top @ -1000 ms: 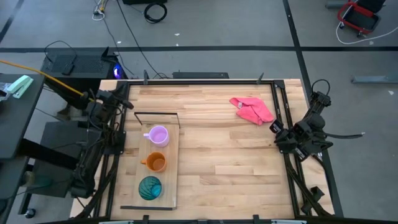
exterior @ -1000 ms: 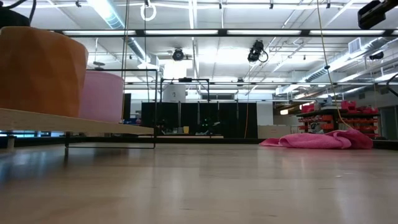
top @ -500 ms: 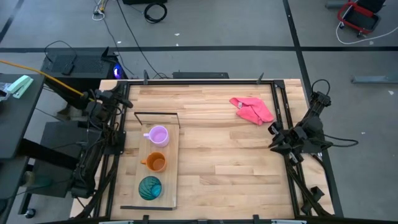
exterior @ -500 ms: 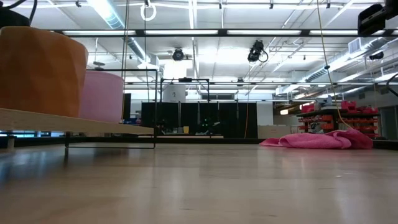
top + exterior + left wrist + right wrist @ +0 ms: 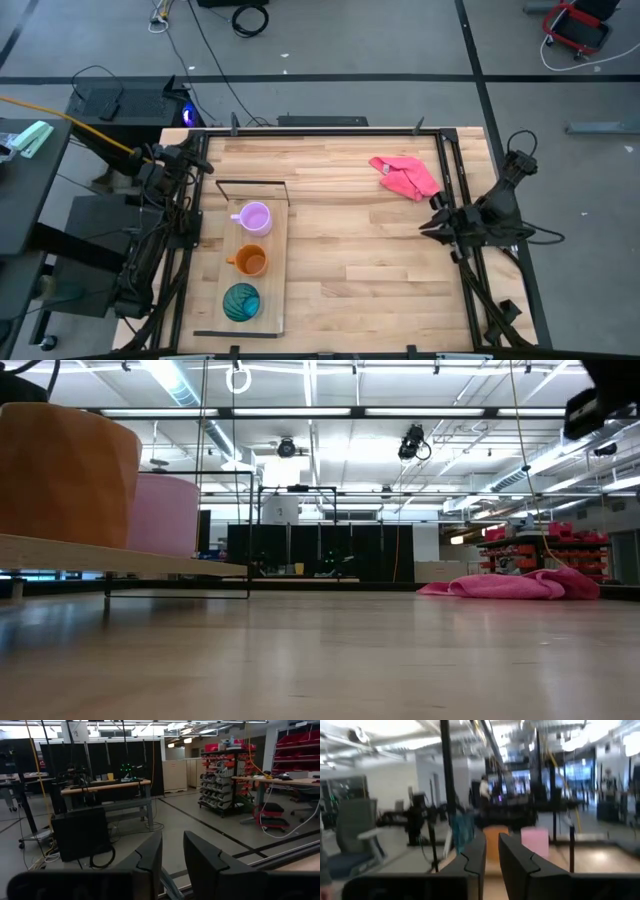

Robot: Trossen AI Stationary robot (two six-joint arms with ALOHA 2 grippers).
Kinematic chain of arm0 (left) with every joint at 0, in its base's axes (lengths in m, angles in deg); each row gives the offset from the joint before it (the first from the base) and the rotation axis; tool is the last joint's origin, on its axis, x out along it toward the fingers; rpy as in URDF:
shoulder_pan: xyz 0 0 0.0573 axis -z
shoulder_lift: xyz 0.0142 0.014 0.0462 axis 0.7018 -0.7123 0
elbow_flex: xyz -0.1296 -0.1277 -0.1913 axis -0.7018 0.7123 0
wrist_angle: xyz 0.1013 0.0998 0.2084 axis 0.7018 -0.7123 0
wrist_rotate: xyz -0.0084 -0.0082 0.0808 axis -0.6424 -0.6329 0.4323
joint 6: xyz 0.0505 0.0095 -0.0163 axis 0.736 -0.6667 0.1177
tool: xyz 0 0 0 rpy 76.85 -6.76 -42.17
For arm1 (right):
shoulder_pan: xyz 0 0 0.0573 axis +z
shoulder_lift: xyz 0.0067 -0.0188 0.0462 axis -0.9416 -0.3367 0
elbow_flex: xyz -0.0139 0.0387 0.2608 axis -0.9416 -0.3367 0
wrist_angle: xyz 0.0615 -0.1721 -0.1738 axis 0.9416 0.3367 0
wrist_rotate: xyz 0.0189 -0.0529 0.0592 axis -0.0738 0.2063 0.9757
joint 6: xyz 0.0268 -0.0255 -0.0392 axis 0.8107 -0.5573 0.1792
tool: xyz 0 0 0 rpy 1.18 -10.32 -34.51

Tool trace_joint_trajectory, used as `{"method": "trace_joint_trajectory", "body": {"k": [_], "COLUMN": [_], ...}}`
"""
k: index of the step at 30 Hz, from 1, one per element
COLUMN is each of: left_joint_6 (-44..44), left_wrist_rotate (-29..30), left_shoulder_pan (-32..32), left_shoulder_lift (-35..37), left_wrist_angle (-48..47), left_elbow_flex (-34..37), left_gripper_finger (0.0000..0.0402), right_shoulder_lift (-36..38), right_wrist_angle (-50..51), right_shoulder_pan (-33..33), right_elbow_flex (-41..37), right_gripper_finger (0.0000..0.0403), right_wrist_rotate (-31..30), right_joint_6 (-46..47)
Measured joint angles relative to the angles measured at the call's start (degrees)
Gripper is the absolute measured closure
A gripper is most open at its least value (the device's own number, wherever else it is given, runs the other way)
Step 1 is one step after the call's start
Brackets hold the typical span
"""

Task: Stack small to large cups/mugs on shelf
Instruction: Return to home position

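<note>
The shelf lies along the table's left side, with its black wire frame at the far end. On it stand, each on its base, the lilac mug, the orange mug and the teal tumbler, in a row from far to near. My right gripper is part open and empty over the table's right edge, pointing at the mugs. Its wrist view shows the tumbler, orange mug and lilac mug far ahead. My left gripper is part open and empty, parked beyond the far left corner.
A pink cloth lies crumpled at the table's far right, just beyond my right gripper; it also shows in the low view. Bare wooden tabletop lies between the shelf and my right arm.
My right gripper has swung from the table's right edge toward the left, turning to face the shelf. The mugs, tumbler and cloth have stayed where they were.
</note>
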Motion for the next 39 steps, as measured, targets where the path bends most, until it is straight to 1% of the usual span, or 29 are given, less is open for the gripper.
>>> {"method": "trace_joint_trajectory", "body": {"k": [4, 7, 12, 20, 22, 25, 29, 31, 34, 36, 39], "left_joint_6": [-0.01, -0.02, -0.02, -0.02, -0.02, -0.02, -0.02, -0.02, -0.02, -0.02, -0.04], "left_wrist_rotate": [-0.02, -0.02, -0.02, -0.02, -0.04, -0.02, -0.04, -0.04, -0.04, -0.04, -0.04], "left_shoulder_pan": [0.00, 0.00, 0.00, 0.00, 0.00, 0.00, 0.00, 0.00, 0.00, 0.00, 0.00], "left_shoulder_lift": [0.00, 0.00, 0.00, 0.00, 0.00, 0.00, 0.00, 0.00, 0.00, 0.00, 0.00], "left_wrist_angle": [-0.02, -0.02, -0.02, -0.02, -0.02, -0.02, -0.02, -0.02, -0.02, -0.02, -0.02], "left_elbow_flex": [0.00, 0.00, 0.00, 0.00, 0.00, 0.00, 0.00, 0.00, 0.00, 0.00, 0.00], "left_gripper_finger": [0.0314, 0.0318, 0.0321, 0.0312, 0.0312, 0.0316, 0.0321, 0.0321, 0.0318, 0.0316, 0.0313], "right_shoulder_lift": [0.00, 0.00, 0.00, 0.00, 0.00, 0.00, 0.00, 0.00, 0.01, 0.02, 0.00], "right_wrist_angle": [7.81, 10.12, 10.47, 10.47, 10.33, 8.67, 6.01, 5.75, 6.52, 7.99, 10.91], "right_shoulder_pan": [-2.83, -5.66, -11.92, -25.85, -29.21, -34.38, -40.70, -43.32, -46.03, -47.14, -47.96], "right_elbow_flex": [0.00, 0.00, 0.00, 0.00, 0.00, 0.00, 0.00, 0.00, 0.00, 0.00, 0.00], "right_gripper_finger": [0.0344, 0.0344, 0.0344, 0.0343, 0.0343, 0.0344, 0.0343, 0.0344, 0.0344, 0.0344, 0.0344], "right_wrist_rotate": [0.02, 0.02, 0.02, 0.03, 0.86, 5.85, 16.06, 20.77, 26.33, 28.74, 29.04], "right_joint_6": [7.07, 9.69, 9.52, 8.72, 8.33, 7.51, 6.89, 7.26, 8.52, 8.48, 7.46]}}
